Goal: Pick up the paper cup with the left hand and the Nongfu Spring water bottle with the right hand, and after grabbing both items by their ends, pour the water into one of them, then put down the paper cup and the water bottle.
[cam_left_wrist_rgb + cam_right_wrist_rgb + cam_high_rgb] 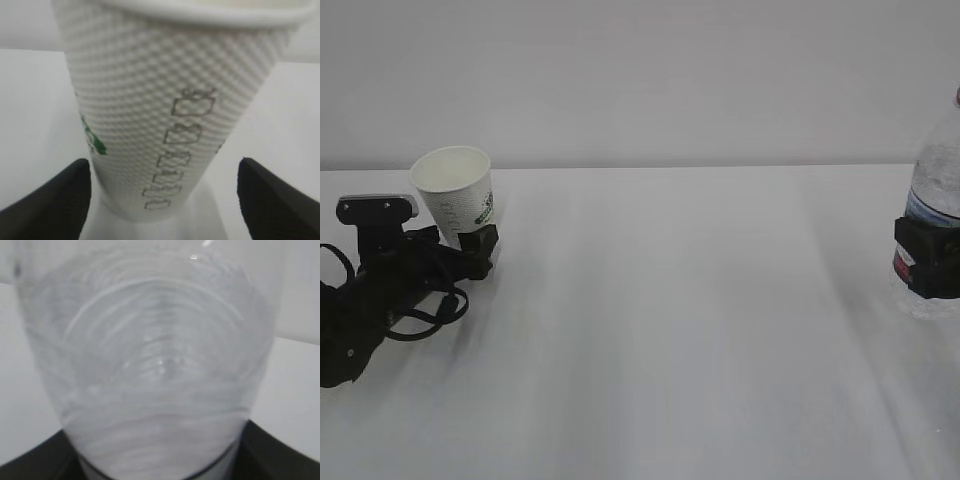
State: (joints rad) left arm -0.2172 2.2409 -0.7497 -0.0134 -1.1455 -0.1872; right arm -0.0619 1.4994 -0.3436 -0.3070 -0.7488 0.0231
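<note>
The grabbing step is being done. The paper cup is standing on the white table at the far left, and the left hand is being held around its bottom with fingers spread wide, not yet squeezing. The Nongfu Spring water bottle is being gripped near its bottom by the right hand at the right edge. Next, the cup is needing to be squeezed gently. Dark outlined letters and a green mark are being seen on the cup, but nothing can be read
</note>
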